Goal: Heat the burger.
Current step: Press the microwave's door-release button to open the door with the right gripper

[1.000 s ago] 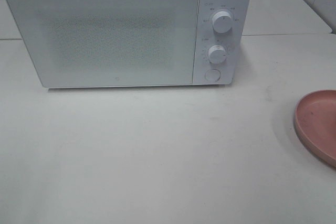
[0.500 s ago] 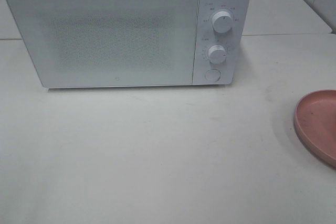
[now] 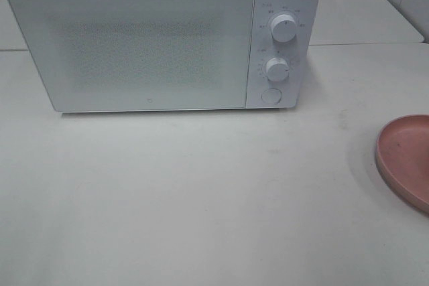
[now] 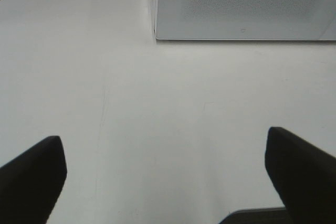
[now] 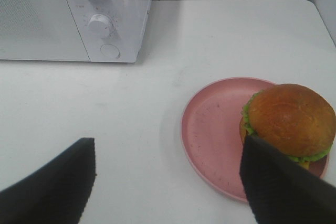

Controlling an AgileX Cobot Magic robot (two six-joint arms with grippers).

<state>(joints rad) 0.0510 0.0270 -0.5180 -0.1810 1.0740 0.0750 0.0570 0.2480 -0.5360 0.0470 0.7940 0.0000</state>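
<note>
Here's the burger (image 5: pixel 290 121), sitting on the round pink plate (image 5: pixel 210 129) near the right edge of the surface, pushed to the side of the plate that faces away from the microwave (image 3: pixel 134 38). The microwave stands well apart from it toward the back edge, door shut and both knobs (image 3: pixel 284 28) facing out. The right fingers (image 5: pixel 52 187) are spread wide and holding nothing. One of them crosses in front of the burger's lower edge in the wrist view, and I can't tell whether it touches. The left fingers (image 4: pixel 31 177) are also fully released, hovering over bare surface in front of the microwave's door. As for handling, I'd judge the burger light and soft, a loose stack rather than one solid piece. The domed bun looks glossy, so it's likely slick on top and quick to dent. The lettuce frill, cheese and patty underneath could slide or shear apart if it's squeezed high up. The safest hold looks to be low and across the widest part, with the fingers straddling the sides so that bun, filling and base are all pinched together. It wants only gentle pressure, just enough to lift it. A grip on the crown alone would probably peel the top bun off, and that shut door will need opening before the burger goes anywhere.
</note>
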